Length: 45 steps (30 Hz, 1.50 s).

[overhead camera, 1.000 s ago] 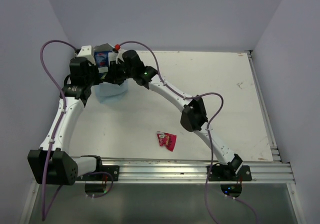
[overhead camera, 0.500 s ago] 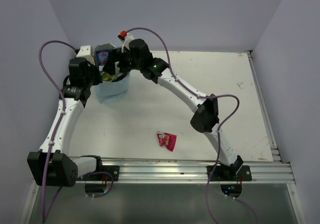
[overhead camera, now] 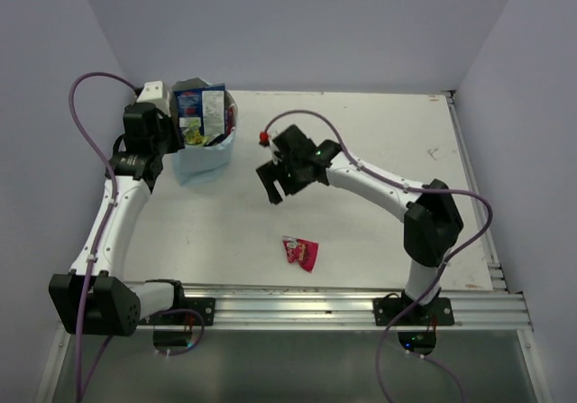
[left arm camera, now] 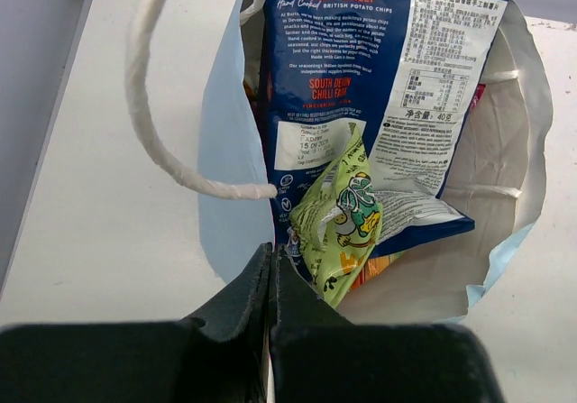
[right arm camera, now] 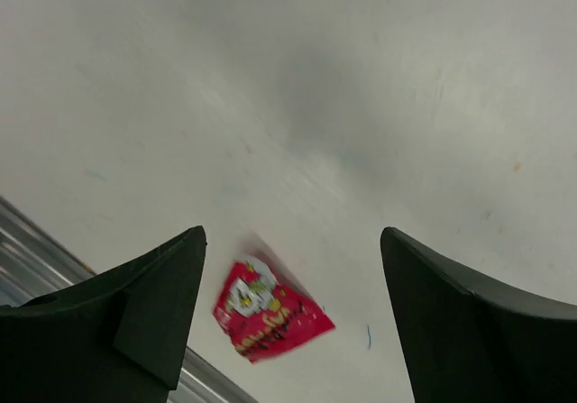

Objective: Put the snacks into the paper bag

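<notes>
One red packet (overhead camera: 300, 252) | white table (overhead camera: 388, 141) | paper bag (overhead camera: 202, 163) | lilac walls (overhead camera: 297, 24)

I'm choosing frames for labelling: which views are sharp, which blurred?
Left wrist: sharp, print on the blue-and-white packet readable. Right wrist: blurred, the red packet smeared. Top external: evenly lit, soft shadows, no glare.
</notes>
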Tool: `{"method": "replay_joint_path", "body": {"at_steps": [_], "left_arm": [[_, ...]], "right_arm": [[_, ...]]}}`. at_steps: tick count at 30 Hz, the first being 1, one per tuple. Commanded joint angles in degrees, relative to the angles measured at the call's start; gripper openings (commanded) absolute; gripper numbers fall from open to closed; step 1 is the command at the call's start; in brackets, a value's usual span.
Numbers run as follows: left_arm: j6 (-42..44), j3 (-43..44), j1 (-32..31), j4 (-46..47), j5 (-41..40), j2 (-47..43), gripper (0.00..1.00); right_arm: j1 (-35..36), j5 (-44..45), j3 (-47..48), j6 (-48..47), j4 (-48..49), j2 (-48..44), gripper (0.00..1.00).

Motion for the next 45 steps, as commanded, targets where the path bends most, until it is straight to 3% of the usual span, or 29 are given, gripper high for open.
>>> {"method": "replay_joint_path", "body": {"at_steps": [1,13,22,36,39,40,42,43,45], "left_arm": [[-1.1,3.39,-0.2,0.88,0.95,-0.81,0.0],[-1.1,2.87,-2.13,0.79,1.3,0.86,0.0],[-1.1,1.55,-2.92,0.53,1.13,0.78,0.0],[-0.49,0.84,-3.1,0.09,-0.1,-0.1,0.0],[-0.31,0.84,-3.01,0.09,-0.54,-0.28,0.0],[-0.31,0.84,-3.01,0.09,-0.71,-0.37,0.0],[-0.05,0.84,-3.01,0.09,-1.07,-0.45,0.0],[-0.14,0.76,-3.1,0.26,-1.07,-0.46,0.0],[-0.05,0.75,-3.1,0.35,-1.07,-0.46,0.0]], "right_arm": [[1.96,2.49,-11.72,-1.91,-9.3,-0.97,0.82],[5.04,-1.36,-18.52,1.61,-12.74,-3.87,0.81],[6.8,-7.43,-20.11,-1.2,-13.79,-5.63,0.81],[6.8,-12.97,-16.15,-3.05,-9.31,7.89,0.8],[6.8,-11.66,-15.45,-3.31,-9.22,9.04,0.69],[6.72,-9.65,-15.01,-3.14,-9.83,8.78,0.48],[6.8,-7.27,-13.18,-3.05,-11.15,8.08,0.23],[6.8,-5.95,-12.2,-2.96,-12.81,7.12,0.04],[6.8,-1.56,-7.75,-2.61,-14.48,5.71,0.0]]}}
